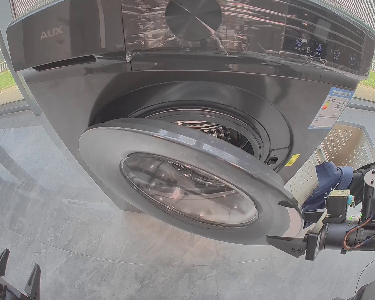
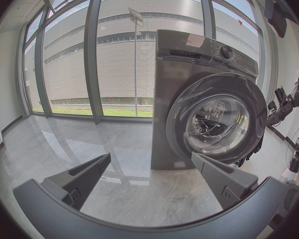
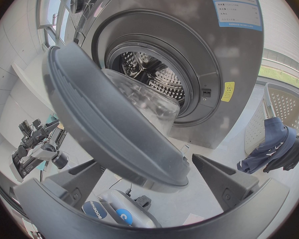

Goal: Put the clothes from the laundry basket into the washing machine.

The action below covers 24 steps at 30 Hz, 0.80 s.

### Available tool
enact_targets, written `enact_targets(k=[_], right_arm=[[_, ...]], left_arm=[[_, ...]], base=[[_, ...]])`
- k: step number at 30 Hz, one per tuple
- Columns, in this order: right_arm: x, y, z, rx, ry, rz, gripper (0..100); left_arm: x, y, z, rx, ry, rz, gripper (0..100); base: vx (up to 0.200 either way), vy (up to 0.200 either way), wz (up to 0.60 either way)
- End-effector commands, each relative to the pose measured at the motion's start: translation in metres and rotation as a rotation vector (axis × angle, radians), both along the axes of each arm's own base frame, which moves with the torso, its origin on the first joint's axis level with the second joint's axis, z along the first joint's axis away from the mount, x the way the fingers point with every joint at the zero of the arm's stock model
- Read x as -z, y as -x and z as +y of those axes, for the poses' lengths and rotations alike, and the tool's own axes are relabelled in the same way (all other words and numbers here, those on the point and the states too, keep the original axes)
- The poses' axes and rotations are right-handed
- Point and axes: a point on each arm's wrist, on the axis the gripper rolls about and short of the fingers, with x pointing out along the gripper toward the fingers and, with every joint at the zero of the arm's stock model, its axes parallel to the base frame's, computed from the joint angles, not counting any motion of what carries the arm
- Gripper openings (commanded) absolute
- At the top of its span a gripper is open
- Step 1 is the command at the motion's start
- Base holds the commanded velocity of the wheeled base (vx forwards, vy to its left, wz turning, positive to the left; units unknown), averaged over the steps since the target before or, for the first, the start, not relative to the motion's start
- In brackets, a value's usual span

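Observation:
The dark grey washing machine [image 1: 71, 96] has its round door [image 1: 187, 188] swung partly open, and the steel drum [image 1: 212, 130] shows behind it. My right gripper [image 1: 285, 223] is open at the door's free edge, with the rim between its fingers [image 3: 222, 180] but not clamped. Inside the drum [image 3: 149, 73] no clothes show. To the machine's right stands the white laundry basket [image 1: 350, 142]. A blue garment [image 1: 327, 182] and a dark one [image 3: 292, 153] hang over its rim. My left gripper [image 1: 20, 261] is open and low, well away from the machine [image 2: 189, 83].
Polished grey floor [image 1: 50, 196] spreads in front and to the left of the machine. Tall windows [image 2: 116, 67] stand behind it. The half-open door [image 2: 219, 123] juts out into the space in front of the drum opening. My own base with its cables [image 3: 119, 209] shows in the right wrist view.

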Motion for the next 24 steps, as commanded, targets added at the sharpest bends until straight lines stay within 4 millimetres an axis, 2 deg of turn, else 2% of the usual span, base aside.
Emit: enact_targets(k=[1, 8, 11, 13, 18, 21, 24], right_arm=[[0.001, -0.008, 0.007, -0.004, 0.012, 0.013, 100], [0.007, 0.0, 0.012, -0.052, 0.019, 0.04, 100], [0.009, 0.012, 0.009, -0.086, 0.015, 0.038, 100], [0.009, 0.019, 0.003, -0.086, 0.009, 0.031, 100], [0.023, 0.028, -0.01, -0.066, 0.05, 0.055, 100], [0.04, 0.039, -0.027, -0.038, 0.12, 0.101, 100], [0.041, 0.031, -0.038, 0.061, 0.151, 0.112, 100]], left_arm=[[0.005, 0.0, 0.0, 0.001, 0.0, 0.001, 100], [0.005, 0.0, 0.0, 0.001, 0.0, 0.001, 100], [0.005, 0.0, 0.0, -0.001, 0.0, 0.001, 100], [0.005, 0.0, 0.0, -0.001, 0.0, 0.001, 100], [0.005, 0.0, 0.0, 0.001, 0.0, 0.001, 100], [0.005, 0.0, 0.0, 0.001, 0.0, 0.001, 100], [0.005, 0.0, 0.0, 0.001, 0.0, 0.001, 100]], base=[[-0.2, 0.0, 0.0], [-0.029, 0.0, 0.0], [0.0, 0.0, 0.0], [0.0, 0.0, 0.0], [0.0, 0.0, 0.0], [0.0, 0.0, 0.0], [0.0, 0.0, 0.0]])
